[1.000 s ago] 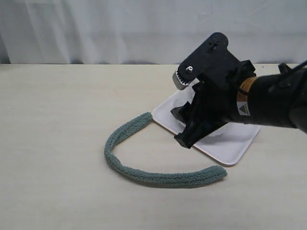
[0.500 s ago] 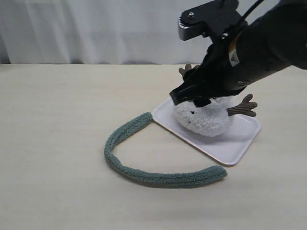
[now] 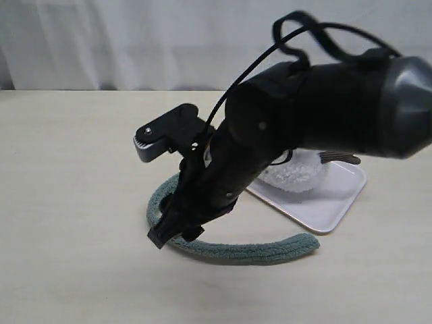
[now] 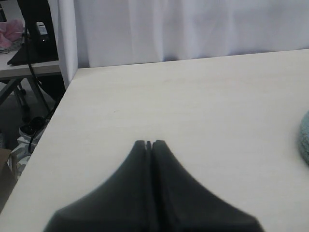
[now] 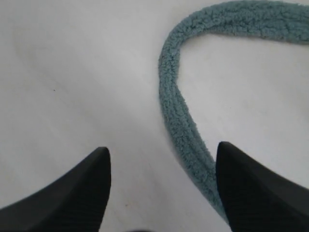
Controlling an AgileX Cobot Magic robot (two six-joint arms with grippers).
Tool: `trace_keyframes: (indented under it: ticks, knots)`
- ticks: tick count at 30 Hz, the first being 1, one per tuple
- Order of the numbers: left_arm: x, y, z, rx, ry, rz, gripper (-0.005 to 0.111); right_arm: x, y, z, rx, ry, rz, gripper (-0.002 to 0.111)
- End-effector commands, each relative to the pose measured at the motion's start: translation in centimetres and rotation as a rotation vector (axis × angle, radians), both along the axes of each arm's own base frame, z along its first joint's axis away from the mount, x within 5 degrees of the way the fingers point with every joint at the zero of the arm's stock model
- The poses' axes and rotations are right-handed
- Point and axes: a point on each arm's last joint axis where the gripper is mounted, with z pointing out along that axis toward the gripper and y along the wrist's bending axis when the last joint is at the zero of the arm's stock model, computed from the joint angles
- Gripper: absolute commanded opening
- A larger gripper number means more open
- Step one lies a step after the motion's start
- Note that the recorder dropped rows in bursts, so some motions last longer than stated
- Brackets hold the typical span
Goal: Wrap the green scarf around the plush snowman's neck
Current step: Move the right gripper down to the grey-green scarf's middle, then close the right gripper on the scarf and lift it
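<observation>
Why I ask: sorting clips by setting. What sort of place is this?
Probably a robotics lab or test bench, not a home: a pale table against a plain white curtain, a black robot arm reaching over it, and a black equipment stand beside the table.

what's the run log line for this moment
right gripper: open above green scarf | left gripper: shut | plush snowman: on tray

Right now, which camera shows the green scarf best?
The exterior view: the green scarf shows along most of its curve, though the right arm covers part. The right wrist view shows only its bend, close up; the left wrist view only a sliver at the frame edge.
</observation>
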Motion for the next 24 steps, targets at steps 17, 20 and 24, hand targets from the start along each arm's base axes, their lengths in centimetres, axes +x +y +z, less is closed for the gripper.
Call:
trace_keyframes:
  ticks: [17,20,24]
  knots:
    - [0.0,0.0,0.0,0.005,-0.01,0.003,0.0,2.4,2.7,-8.4,-0.008,-0.039,0.109,0.059]
    - [0.0,0.0,0.0,0.005,-0.01,0.003,0.0,2.6,3.0,-9.1,0.002,-0.054,0.106,0.059]
    - [0.0,0.0,0.0,0.005,-0.01,0.003,0.0,2.9,3.1,-10.1,0.0,-0.063,0.108,0.059]
